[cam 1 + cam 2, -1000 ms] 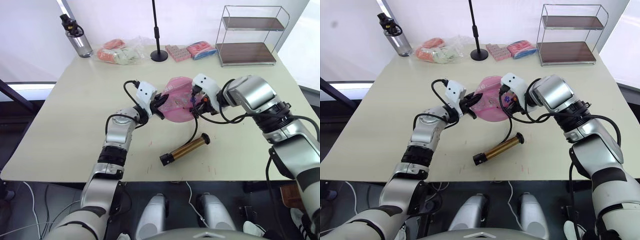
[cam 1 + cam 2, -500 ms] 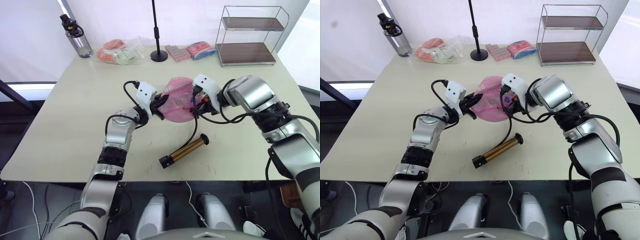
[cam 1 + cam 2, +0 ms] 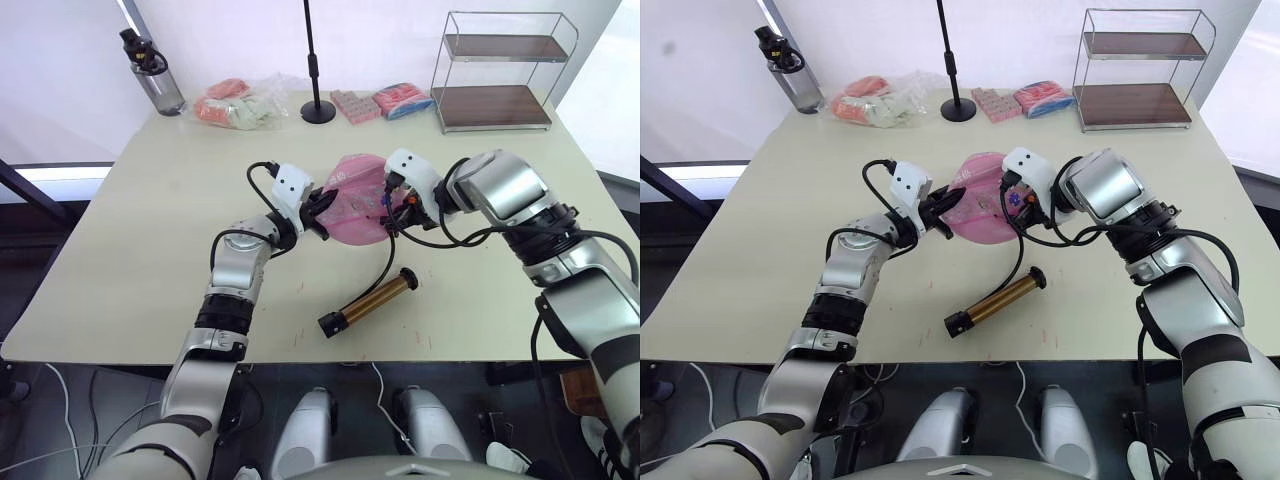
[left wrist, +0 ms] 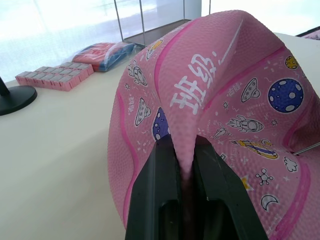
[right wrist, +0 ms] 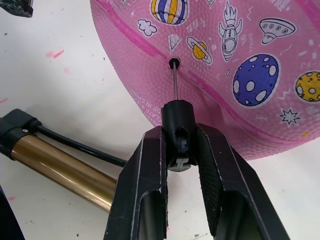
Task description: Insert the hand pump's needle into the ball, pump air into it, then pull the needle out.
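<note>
Nearest me, the hand pump (image 3: 367,302) lies slantwise on the table (image 3: 130,260), its gold barrel pointing away to my right and its black handle end toward me. Against 1 second ago that handle end sits a touch closer to me, while the far cap looks unmoved. Its thin black hose (image 3: 388,262) curves up from the near end to my right gripper (image 5: 175,150).

My right gripper is clamped on the black fitting (image 5: 176,131) at the end of the hose, 1 finger on each side. From the fitting the needle (image 5: 174,82) runs straight to the valve hole (image 5: 173,63) of the ball (image 3: 355,212); its tip sits in the hole, with most of the pin bare between fitting and ball. I see no change in this hold from 0.5 seconds ago.

The ball rests soft and dented near the middle of the table, between my 2 grippers. My left gripper (image 4: 184,155) pinches a raised fold of its pink skin, both fingers pressed against the fold, as 1 second ago.

Farther off stand a black stand base (image 3: 318,110), pink packets (image 3: 356,104) and a wire shelf (image 3: 497,72) to my right. A bag of snacks (image 3: 238,102) and a water bottle (image 3: 152,72) lie to my left.
</note>
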Motion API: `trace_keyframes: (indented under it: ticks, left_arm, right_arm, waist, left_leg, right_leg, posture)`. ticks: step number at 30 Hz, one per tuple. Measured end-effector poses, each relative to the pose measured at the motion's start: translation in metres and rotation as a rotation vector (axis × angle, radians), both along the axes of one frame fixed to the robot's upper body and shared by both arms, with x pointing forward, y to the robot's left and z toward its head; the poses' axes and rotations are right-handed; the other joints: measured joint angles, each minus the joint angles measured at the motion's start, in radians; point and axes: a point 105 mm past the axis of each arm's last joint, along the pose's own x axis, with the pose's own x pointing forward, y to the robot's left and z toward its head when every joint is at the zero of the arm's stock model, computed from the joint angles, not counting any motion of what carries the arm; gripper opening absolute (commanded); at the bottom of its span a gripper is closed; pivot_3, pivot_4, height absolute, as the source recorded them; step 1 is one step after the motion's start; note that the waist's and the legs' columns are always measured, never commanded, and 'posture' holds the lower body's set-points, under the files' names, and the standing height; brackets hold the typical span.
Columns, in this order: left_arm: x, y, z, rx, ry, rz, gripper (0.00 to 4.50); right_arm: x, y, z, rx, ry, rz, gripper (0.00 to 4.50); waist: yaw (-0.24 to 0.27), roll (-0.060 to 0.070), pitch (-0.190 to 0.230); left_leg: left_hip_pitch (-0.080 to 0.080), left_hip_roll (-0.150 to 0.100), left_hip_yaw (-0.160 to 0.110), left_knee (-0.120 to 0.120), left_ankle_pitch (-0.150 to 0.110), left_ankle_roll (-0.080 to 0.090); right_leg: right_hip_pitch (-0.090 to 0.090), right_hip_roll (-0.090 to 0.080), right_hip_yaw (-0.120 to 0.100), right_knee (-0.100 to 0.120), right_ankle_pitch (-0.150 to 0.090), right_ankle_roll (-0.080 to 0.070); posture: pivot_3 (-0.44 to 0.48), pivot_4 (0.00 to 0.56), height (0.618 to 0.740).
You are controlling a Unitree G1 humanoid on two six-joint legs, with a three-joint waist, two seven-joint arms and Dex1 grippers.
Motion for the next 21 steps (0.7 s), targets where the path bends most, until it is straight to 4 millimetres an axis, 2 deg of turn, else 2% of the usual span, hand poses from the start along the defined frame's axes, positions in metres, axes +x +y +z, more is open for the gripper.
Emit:
trace_keyframes:
  ticks: [21]
  left_arm:
    - [-0.0002,-0.0004,-0.0002,0.000,0.005,-0.002,0.02]
  right_arm:
    - [0.0002,-0.0012,-0.0008,-0.015,-0.002,0.001,0.32]
  waist:
    - [0.001,0.000,0.000]
  left_leg:
    - [0.000,0.000,0.000,0.000,0.000,0.000]
  right_leg:
    - [0.000,0.000,0.000,0.000,0.000,0.000]
  posture:
    - [0.000,0.150,0.731]
